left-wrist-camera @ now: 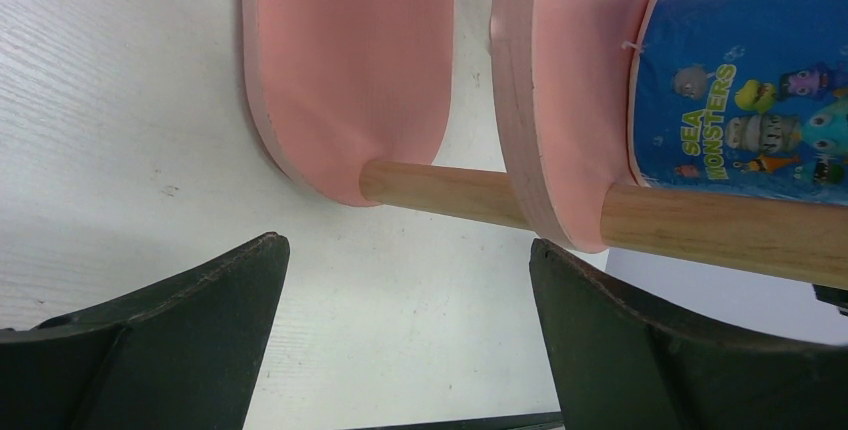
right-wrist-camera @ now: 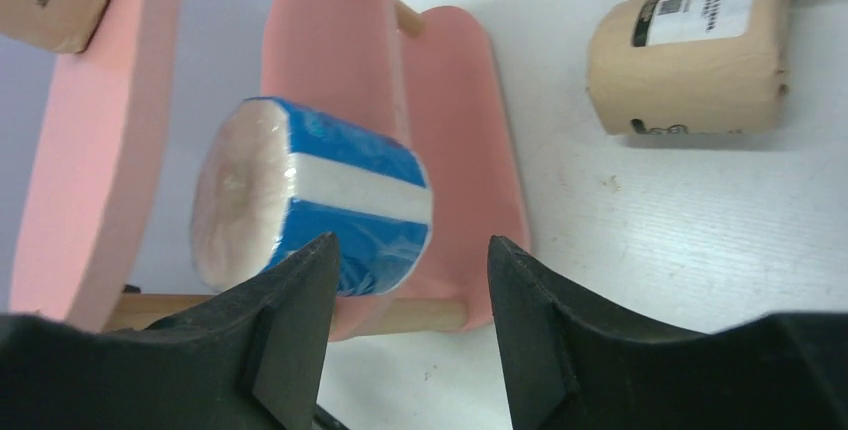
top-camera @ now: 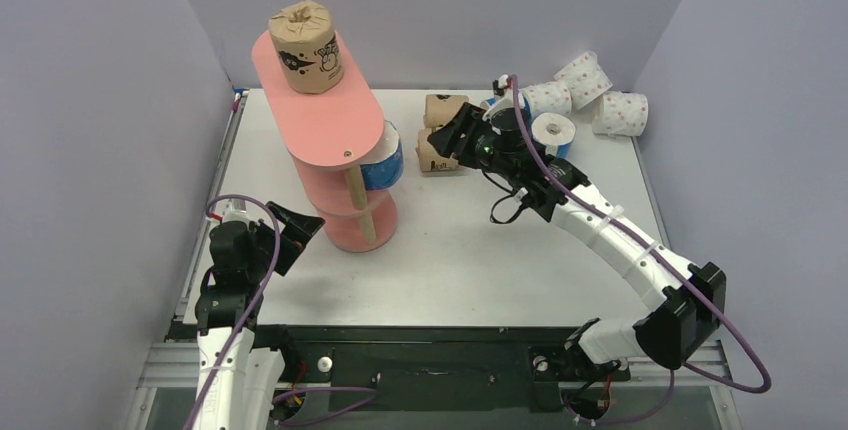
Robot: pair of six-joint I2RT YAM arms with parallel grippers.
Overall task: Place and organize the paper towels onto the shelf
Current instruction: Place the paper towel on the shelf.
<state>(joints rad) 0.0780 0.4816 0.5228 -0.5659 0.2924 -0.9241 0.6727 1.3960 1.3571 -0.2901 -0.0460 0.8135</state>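
The salmon-pink three-tier shelf (top-camera: 322, 115) holds two paper towel rolls: one brown roll (top-camera: 305, 47) upright on the top board and one blue roll (top-camera: 385, 158) on the middle board. Two more brown rolls (top-camera: 445, 108) lie on the table (top-camera: 450, 250) just beside the right gripper (top-camera: 447, 137), whose jaws stand apart with nothing between them. A second blue roll (top-camera: 553, 132) stands just behind that arm. Three white pink-dotted rolls (top-camera: 585, 77) cluster at the far right corner. The left gripper (top-camera: 298, 225) hangs wide open and empty near the shelf's base.
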